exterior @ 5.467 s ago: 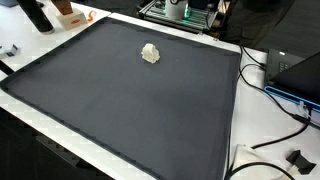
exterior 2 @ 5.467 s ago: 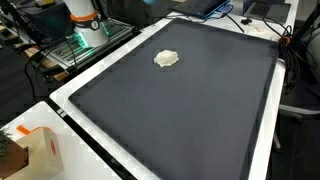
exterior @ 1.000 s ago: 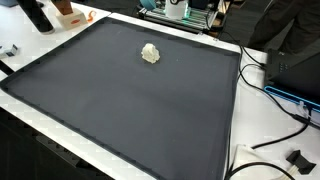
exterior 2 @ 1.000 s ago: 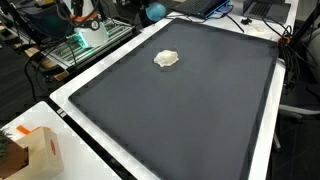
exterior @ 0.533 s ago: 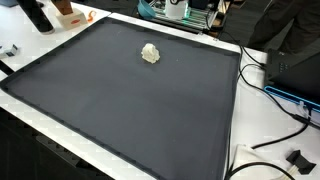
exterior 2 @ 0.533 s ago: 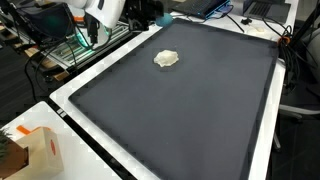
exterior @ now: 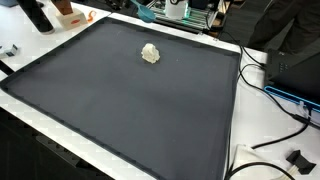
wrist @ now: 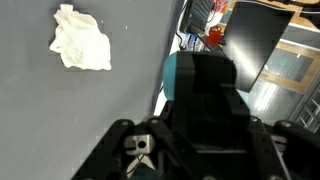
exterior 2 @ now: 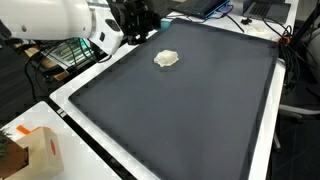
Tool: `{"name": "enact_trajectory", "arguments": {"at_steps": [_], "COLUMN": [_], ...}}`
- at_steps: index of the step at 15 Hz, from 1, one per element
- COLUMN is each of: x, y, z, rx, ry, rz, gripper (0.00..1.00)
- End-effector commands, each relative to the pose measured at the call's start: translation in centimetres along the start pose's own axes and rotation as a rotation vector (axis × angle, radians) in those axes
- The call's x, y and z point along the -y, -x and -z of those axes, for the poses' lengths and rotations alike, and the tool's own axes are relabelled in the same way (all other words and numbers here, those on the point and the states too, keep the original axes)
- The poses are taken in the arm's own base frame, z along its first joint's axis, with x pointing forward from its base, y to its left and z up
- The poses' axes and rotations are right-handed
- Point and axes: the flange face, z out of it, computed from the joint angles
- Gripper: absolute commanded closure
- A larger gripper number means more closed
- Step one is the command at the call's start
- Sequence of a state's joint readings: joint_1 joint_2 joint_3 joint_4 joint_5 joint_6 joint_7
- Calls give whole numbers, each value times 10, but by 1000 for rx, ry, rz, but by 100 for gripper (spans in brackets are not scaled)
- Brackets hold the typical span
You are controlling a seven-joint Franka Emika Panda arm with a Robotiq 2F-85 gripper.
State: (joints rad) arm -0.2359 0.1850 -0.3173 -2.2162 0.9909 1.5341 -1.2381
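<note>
At the near corner of the counter [exterior: 243,125] in an exterior view, a cardboard box [exterior 2: 38,150] sits on a separate white table, off the dark mat [exterior 2: 200,120]. The mat covers nearly the whole top and leaves only a narrow pale border around its edges. Its near and middle stretches lie bare, giving broad open room on all sides.

Farther in, towards the far edge, a crumpled white cloth [exterior 2: 167,59] lies flat on the mat, alone and well apart from the borders. Just beyond it, the end effector [exterior 2: 142,28] hangs above the mat's far corner, near the cloth but not touching it. I cannot tell how wide its jaws stand. In the wrist view the cloth [wrist: 82,40] is at upper left, clear of the dark body. Cables [exterior: 275,85] trail over the counter's side rim.
</note>
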Motion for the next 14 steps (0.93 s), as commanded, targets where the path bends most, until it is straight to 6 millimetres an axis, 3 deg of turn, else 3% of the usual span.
{"name": "enact_trajectory", "arguments": {"at_steps": [1, 14], "x": [-16, -57], "y": [4, 11], "z": [6, -3], "rx": [-28, -92], "ry": [-72, -181], "rz": [-51, -322], "gripper": [75, 75]}}
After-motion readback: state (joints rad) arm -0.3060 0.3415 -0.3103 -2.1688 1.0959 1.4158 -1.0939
